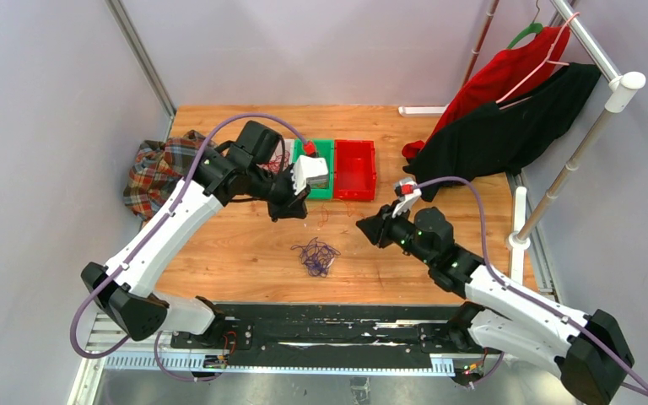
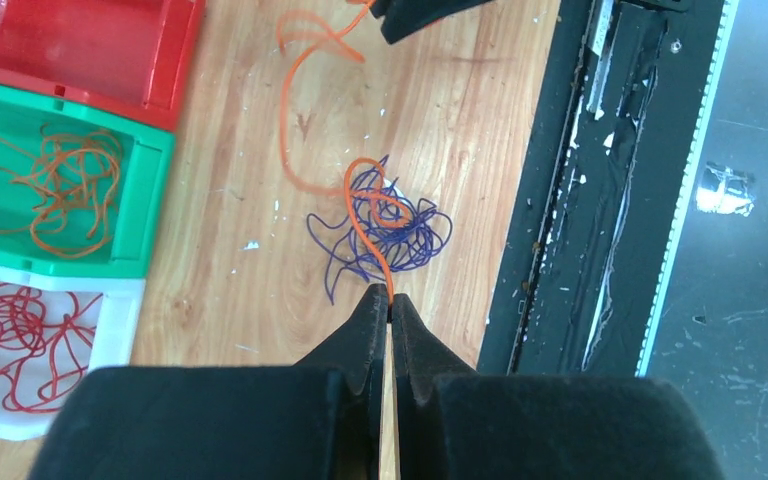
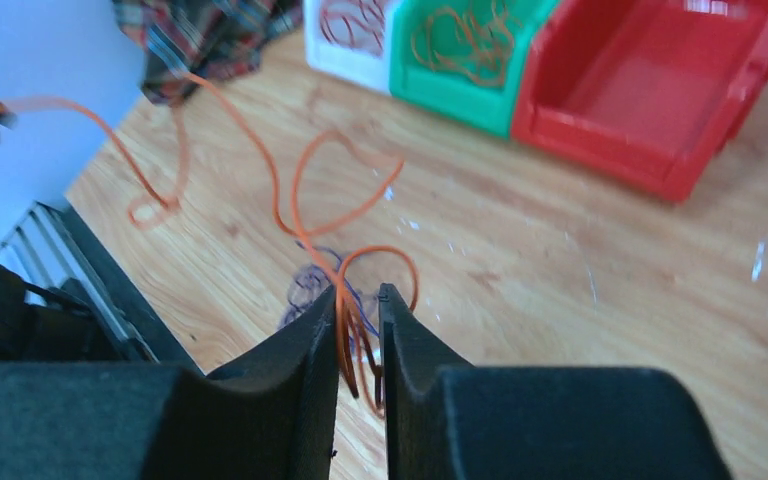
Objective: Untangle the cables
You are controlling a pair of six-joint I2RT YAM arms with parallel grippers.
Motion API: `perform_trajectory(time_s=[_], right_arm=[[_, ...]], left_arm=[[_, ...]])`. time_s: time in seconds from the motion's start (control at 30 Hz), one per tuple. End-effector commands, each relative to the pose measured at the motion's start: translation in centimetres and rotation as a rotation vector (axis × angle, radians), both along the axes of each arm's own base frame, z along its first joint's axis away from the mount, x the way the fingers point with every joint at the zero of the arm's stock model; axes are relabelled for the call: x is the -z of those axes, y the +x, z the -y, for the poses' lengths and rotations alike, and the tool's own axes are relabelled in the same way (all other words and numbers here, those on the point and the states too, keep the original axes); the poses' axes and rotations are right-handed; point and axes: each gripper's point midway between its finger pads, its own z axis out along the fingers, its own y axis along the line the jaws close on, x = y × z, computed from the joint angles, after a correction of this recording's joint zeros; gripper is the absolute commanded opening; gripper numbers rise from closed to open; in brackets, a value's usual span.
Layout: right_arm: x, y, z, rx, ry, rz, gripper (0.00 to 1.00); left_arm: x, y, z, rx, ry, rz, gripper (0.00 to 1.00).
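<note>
On the wood table lies a tangle of dark purple cables (image 1: 315, 256) (image 2: 400, 235). An orange cable (image 2: 287, 150) hangs apart from it, looping through the air. My left gripper (image 2: 392, 298) (image 1: 291, 207) is shut on one end of it, raised above the table. My right gripper (image 3: 358, 292) (image 1: 364, 226) is right of the pile, its jaws a narrow gap apart. Loops of the orange cable (image 3: 290, 210) hang between them, not pinched. The green bin (image 2: 150, 190) holds orange cables (image 2: 60, 190); the white bin (image 2: 120, 320) holds red cables (image 2: 15, 340).
A red bin (image 1: 355, 169) stands right of the green bin (image 1: 325, 150) at the back of the table. A plaid cloth (image 1: 156, 173) lies at the left edge. Red and black garments (image 1: 506, 118) hang at the back right. A black rail (image 1: 321, 329) runs along the near edge.
</note>
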Motion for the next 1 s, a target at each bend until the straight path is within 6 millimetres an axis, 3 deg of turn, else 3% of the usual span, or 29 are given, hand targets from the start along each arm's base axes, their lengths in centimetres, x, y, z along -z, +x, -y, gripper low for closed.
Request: perform_trajectory(time_s=[0.0, 0.13, 0.33, 0.53, 0.7, 0.8, 0.97], right_arm=[[-4.8, 0.7, -0.5, -0.034, 0.024, 0.098, 0.19], [-7.3, 1.5, -2.2, -0.087, 0.060, 0.119, 0.16], [-8.9, 5.0, -4.0, -0.088, 0.090, 0.123, 0.17], [-7.5, 11.1, -6.4, -0.081, 0.105, 0.070, 0.23], [-5.7, 15.5, -8.5, -0.086, 0.075, 0.024, 0.40], [-4.4, 16.4, -8.6, -0.073, 0.051, 0.002, 0.62], [-3.2, 15.7, -7.0, -0.031, 0.022, 0.004, 0.65]], left_arm=[[-1.3, 0.3, 0.6, 0.015, -0.040, 0.020, 0.04], [-2.1, 2.6, 0.6, -0.099, -0.033, 0.071, 0.03], [-2.6, 9.9, -1.8, -0.386, 0.009, 0.317, 0.01], [-2.2, 16.7, -3.2, -0.594, -0.015, 0.368, 0.00], [0.5, 21.2, -2.8, -0.616, 0.005, 0.346, 0.00], [1.7, 23.6, -2.6, -0.635, 0.027, 0.354, 0.01], [2.2, 26.7, -2.2, -0.665, 0.020, 0.379, 0.01]])
